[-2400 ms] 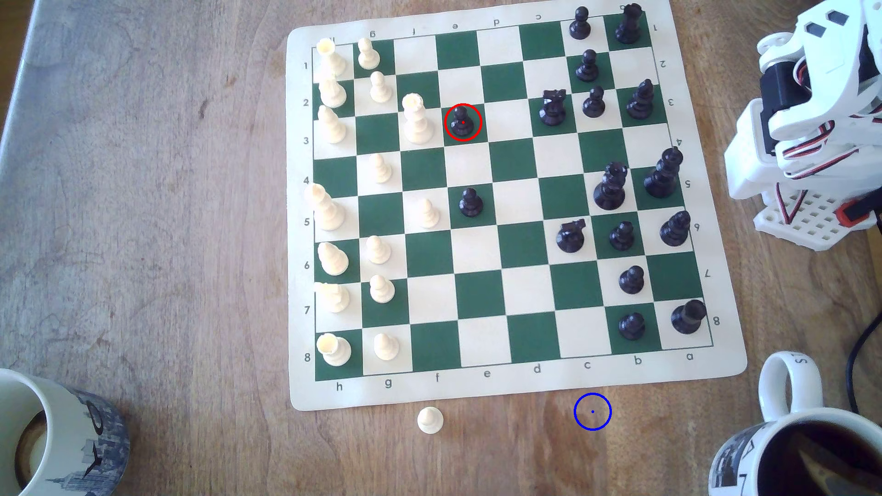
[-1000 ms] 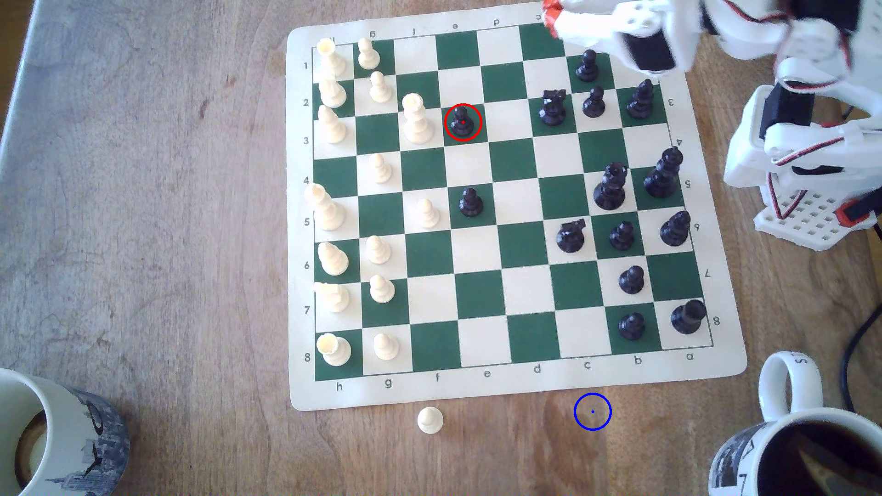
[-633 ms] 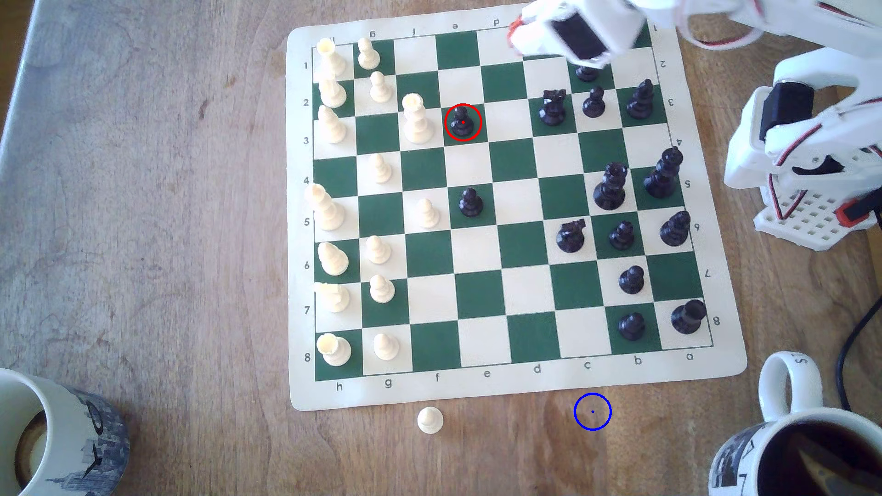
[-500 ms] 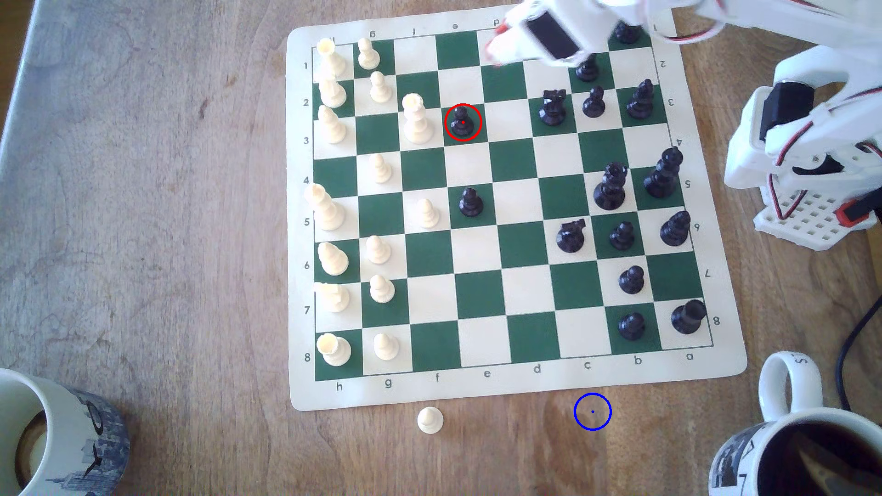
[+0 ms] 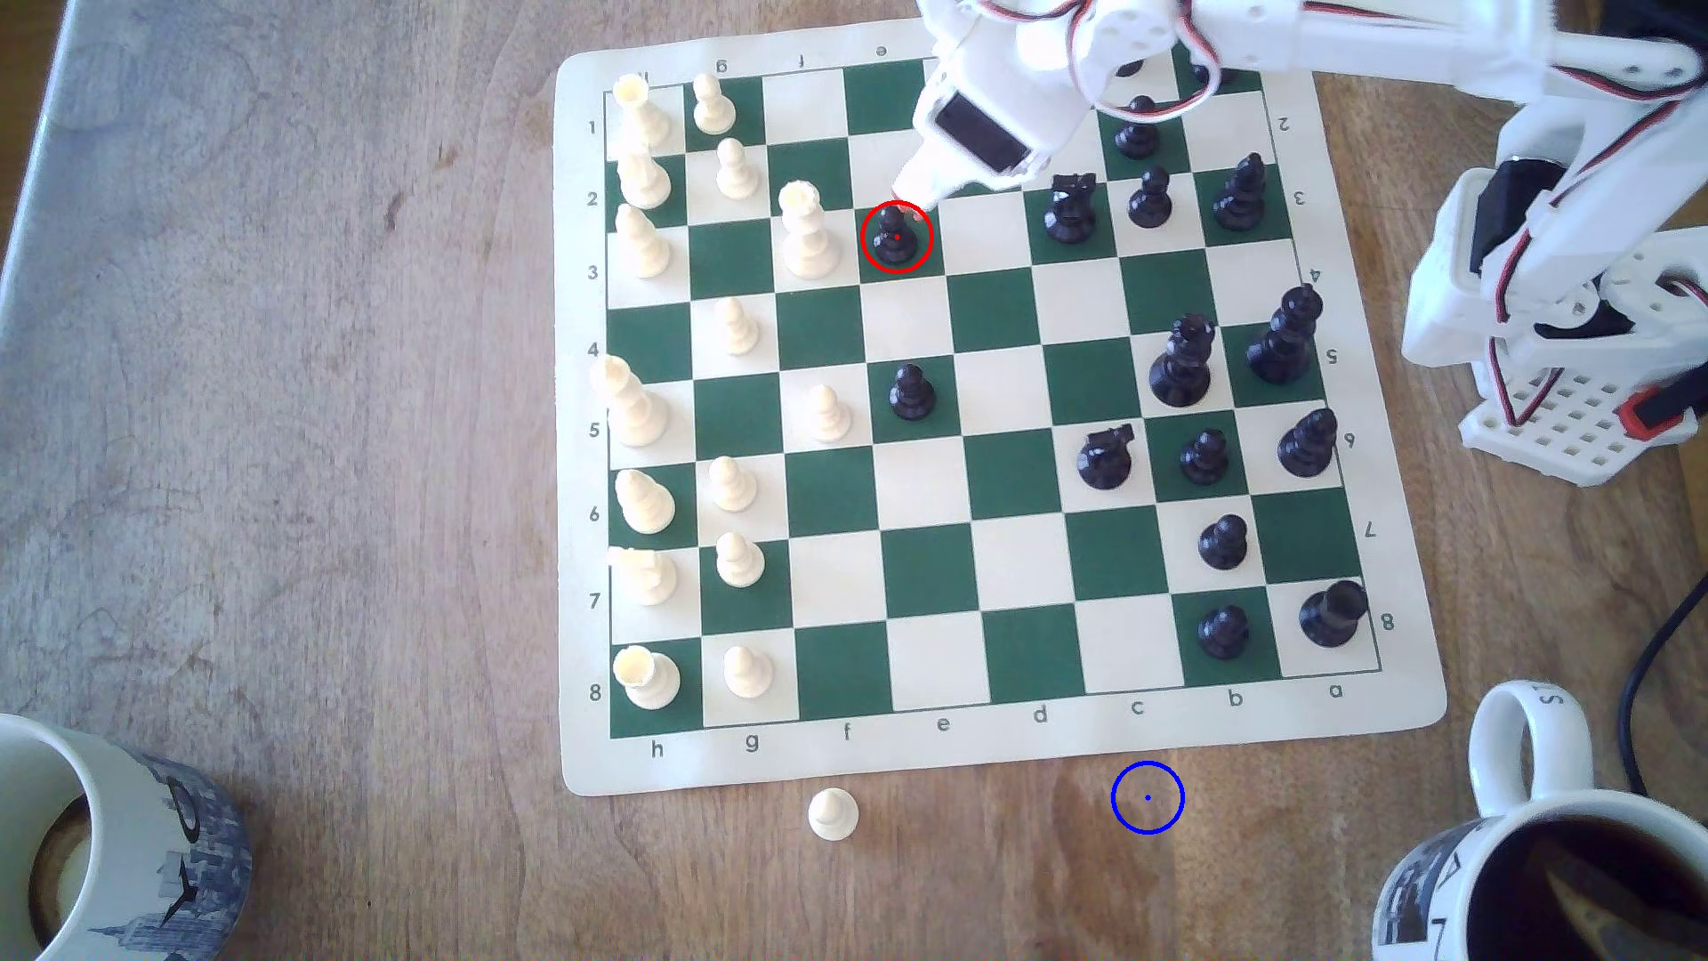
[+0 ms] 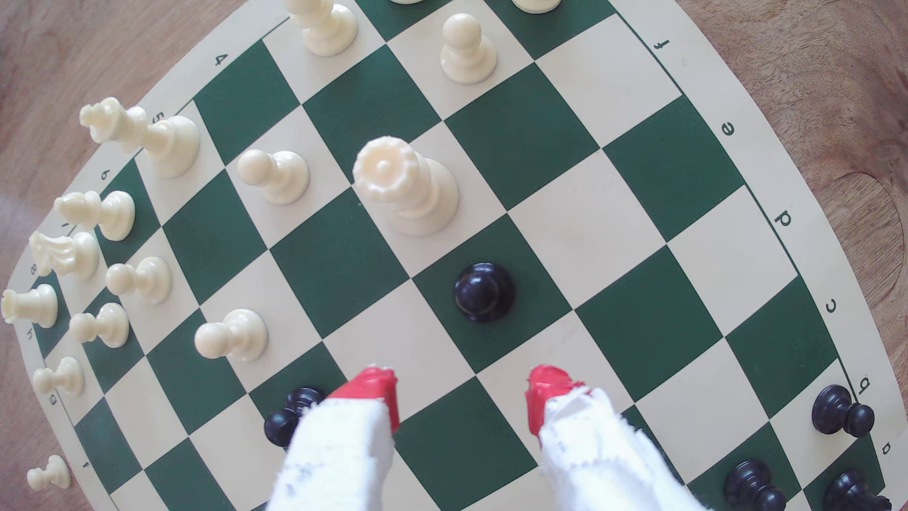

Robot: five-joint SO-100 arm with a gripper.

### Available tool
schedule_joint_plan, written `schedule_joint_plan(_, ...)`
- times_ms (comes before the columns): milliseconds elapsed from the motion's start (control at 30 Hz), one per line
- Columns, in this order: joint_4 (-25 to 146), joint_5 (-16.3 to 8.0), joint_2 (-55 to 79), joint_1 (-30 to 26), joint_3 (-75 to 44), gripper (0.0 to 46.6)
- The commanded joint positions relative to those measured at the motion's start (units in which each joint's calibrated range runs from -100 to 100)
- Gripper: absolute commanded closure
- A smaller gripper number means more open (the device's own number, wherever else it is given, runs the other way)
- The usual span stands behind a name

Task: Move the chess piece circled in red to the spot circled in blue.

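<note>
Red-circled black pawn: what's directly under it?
The black pawn stands on a dark green square of the chess mat. Its base covers the square's middle. The open pincer hasn't closed on it.

A worn brown wooden tabletop carries a green-and-cream roll-up chess mat, a lone cream pawn just off the mat's near edge, two mugs at the near corners, and the arm's white base.
</note>
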Motion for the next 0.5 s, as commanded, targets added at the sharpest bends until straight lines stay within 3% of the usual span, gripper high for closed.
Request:
schedule_joint_plan(0, -0.8, 0.2, 1.5, -1.3, -5.0, 32.2)
schedule_joint_plan(467, -4.1, 1.4, 12.1, -1.2, -7.8, 32.3)
